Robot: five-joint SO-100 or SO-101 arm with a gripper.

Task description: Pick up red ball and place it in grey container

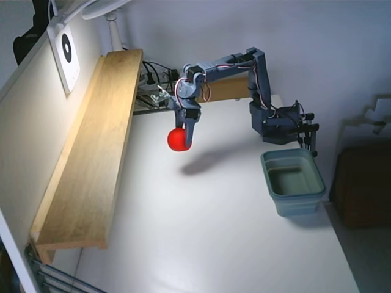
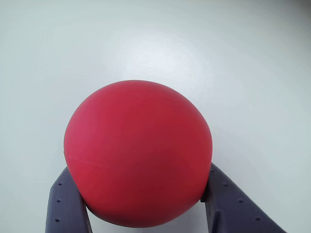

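- While the red ball (image 1: 179, 139) is clamped between the gripper (image 1: 183, 139) fingers (image 2: 68, 204) and held above the table (image 1: 214, 232), w/ its shadow well apart below, the carry to the grey container (image 1: 293, 182) is judged the step in hand.
- Grip should be kept firm; in wrist view the ball (image 2: 137, 153) is pinched low on both sides, so slip is a risk.
- Height should be kept over the tub's near rim; release is best made only once centred over the opening, approx.

You had a white table (image 1: 201, 232) carrying the grey container (image 1: 293, 182) at the right and a wooden shelf (image 1: 91, 152) along the left.
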